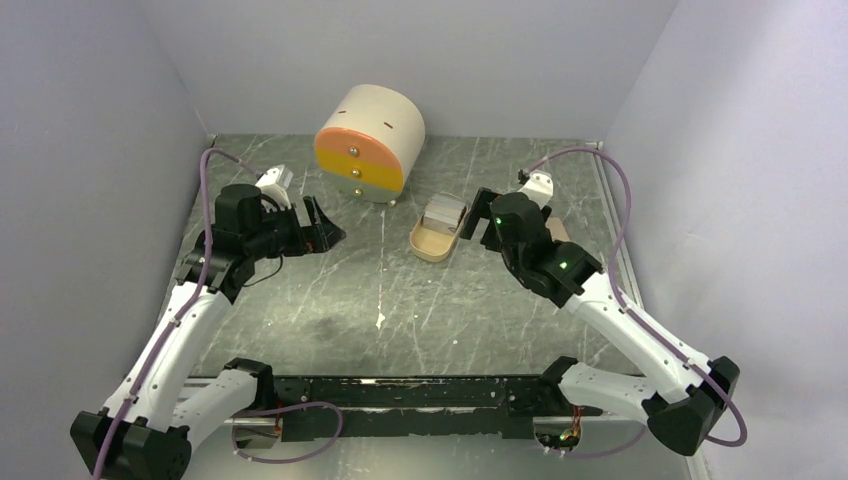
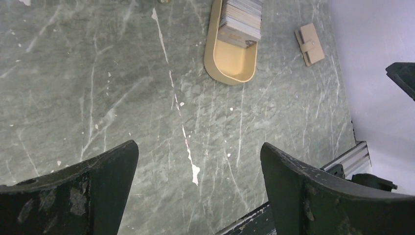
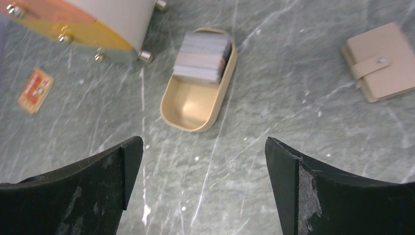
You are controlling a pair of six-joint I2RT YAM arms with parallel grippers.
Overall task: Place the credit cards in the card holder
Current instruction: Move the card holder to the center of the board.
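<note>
Right now both arms rise from their bases at the near edge, bend at the elbow and turn inward toward the table's middle. The left gripper [image 1: 322, 228] hangs above the table [image 1: 380, 290], in front and to the left of the drawer box [image 1: 368, 140]; its jaws are spread wide and hold nothing, and its wrist camera looks down across the bare marble. The right gripper [image 1: 478, 222] hovers just beside the tray [image 3: 193, 110], on the tray's right, likewise spread wide and empty, tilted down at the surface. The cards [image 3: 203, 58] stand stacked in the far end of the tray, whose near end is bare. The holder [image 3: 384, 61] lies flat and closed on the table to the right of the tray and apart from it, its tab snapped across; from above the right arm mostly hides it. A small orange card [image 3: 35, 89] lies flat on the table left of the drawer box.
</note>
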